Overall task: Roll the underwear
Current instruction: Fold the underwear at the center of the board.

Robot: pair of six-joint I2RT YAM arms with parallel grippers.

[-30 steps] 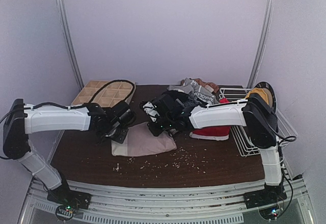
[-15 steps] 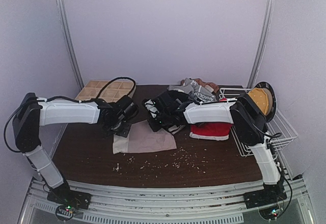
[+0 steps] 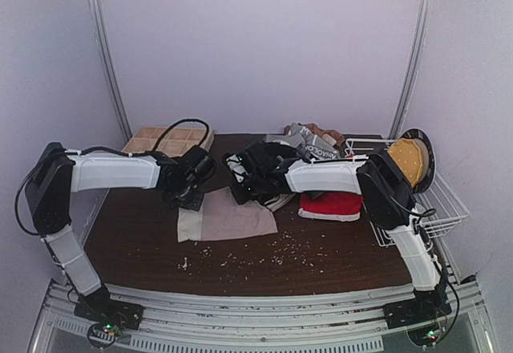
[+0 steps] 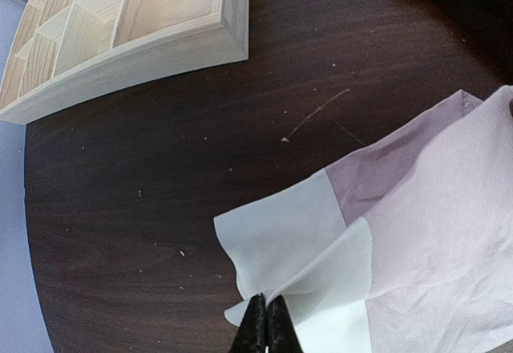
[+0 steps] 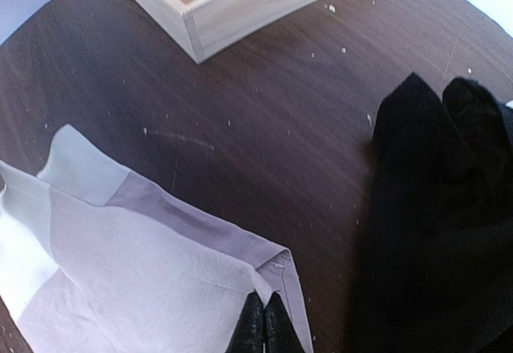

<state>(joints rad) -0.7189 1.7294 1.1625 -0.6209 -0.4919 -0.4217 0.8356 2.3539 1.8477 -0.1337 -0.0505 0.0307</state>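
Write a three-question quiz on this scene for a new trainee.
1. True or false: the left fingers are shut on an edge of the pale pink underwear.
2. In the top view, which of these lies to the right of that pair? A. red underwear B. a sponge C. a mug
3. Fill in: the wooden grid tray sits at the far ____ corner of the table.
Key: 1 true; 2 A; 3 left.

pink underwear [image 4: 433, 225]: cut by right edge | tray [image 4: 144, 60]: cut by top edge
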